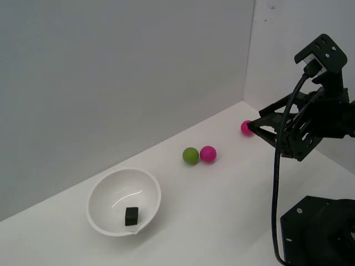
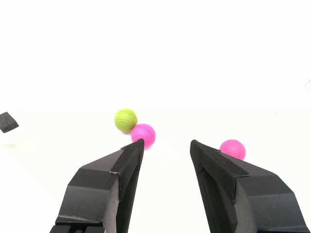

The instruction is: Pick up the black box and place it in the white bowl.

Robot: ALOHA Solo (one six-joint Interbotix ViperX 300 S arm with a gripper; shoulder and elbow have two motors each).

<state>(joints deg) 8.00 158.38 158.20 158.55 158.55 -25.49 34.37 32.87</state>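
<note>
i am seeing the black box (image 1: 131,215) sitting inside the white bowl (image 1: 97,191), well apart from my gripper (image 2: 165,144), whose jaws are hanging wide open, gripping nothing, near 3 balls.

the black box (image 2: 8,122) is cut by the wrist view's edge, the white bowl around it washed out to nothing. in the exterior view, the arm's jaws partly hide the far pink ball (image 1: 246,128).
</note>
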